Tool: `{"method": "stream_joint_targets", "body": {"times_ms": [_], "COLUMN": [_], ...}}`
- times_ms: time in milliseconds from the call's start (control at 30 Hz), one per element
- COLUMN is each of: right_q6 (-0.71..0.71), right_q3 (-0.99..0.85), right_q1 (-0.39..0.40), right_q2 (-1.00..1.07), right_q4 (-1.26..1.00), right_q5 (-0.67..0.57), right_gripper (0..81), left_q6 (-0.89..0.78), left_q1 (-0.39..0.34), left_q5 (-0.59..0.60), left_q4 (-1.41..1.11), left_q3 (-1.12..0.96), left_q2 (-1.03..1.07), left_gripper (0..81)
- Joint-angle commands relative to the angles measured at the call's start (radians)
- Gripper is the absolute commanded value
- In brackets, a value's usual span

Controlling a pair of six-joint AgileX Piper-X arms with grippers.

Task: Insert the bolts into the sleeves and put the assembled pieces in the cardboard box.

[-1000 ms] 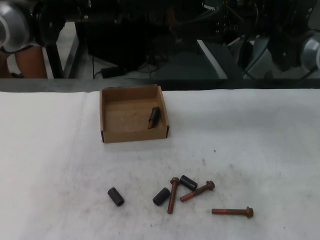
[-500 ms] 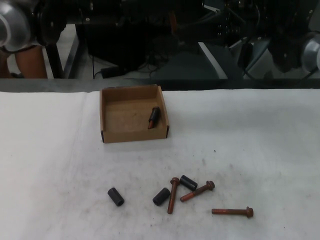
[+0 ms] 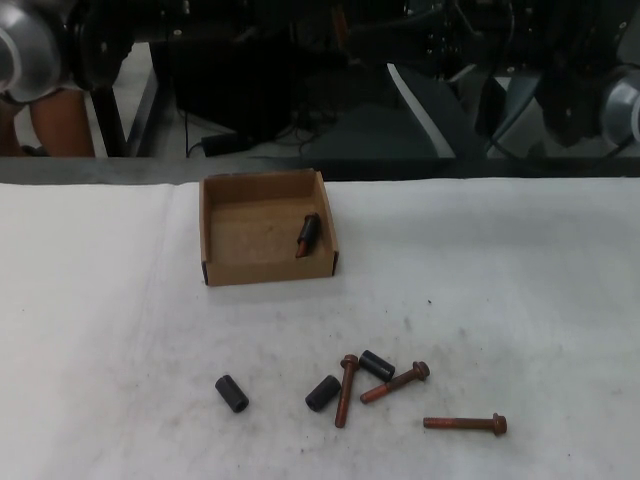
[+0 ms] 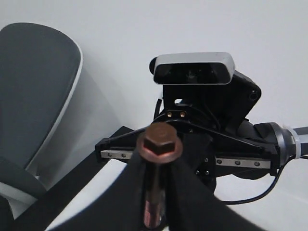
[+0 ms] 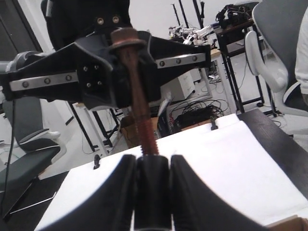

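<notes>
my left claw [image 4: 156, 195] grips a bolt [image 4: 159, 144], my right claw [image 5: 153, 166] a sleeve [image 5: 153, 195], thread tip at its mouth. the loose parts [image 3: 345, 388] on the near side of the cardboard box [image 3: 215, 272] haven't moved, so insertion looks unfinished.

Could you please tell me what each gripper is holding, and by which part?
Left gripper: bolt, by the shank under its head. Right gripper: sleeve, by its sides.
</notes>
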Motion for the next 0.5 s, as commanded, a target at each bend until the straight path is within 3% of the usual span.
{"method": "stream_joint_targets", "body": {"times_ms": [0, 233, 467], "right_q6": [0.0, 0.007, 0.028], "right_q3": [-0.026, -0.026, -0.026], "right_q1": [-0.002, 0.009, 0.01], "right_q2": [-0.018, -0.018, -0.018], "right_q4": [-0.036, -0.036, -0.006], "right_q5": [0.172, 0.202, 0.155], "right_gripper": [0.2, 0.2, 0.2], "left_q6": [-0.022, -0.022, -0.022], "left_q1": [-0.036, -0.036, -0.036], "left_q5": [0.133, 0.12, 0.113], "left_q4": [0.046, 0.043, 0.025], "left_q3": [0.01, 0.01, 0.01], "left_q2": [-0.01, -0.01, -0.01], "left_gripper": [0.6, 0.6, 0.6]}}
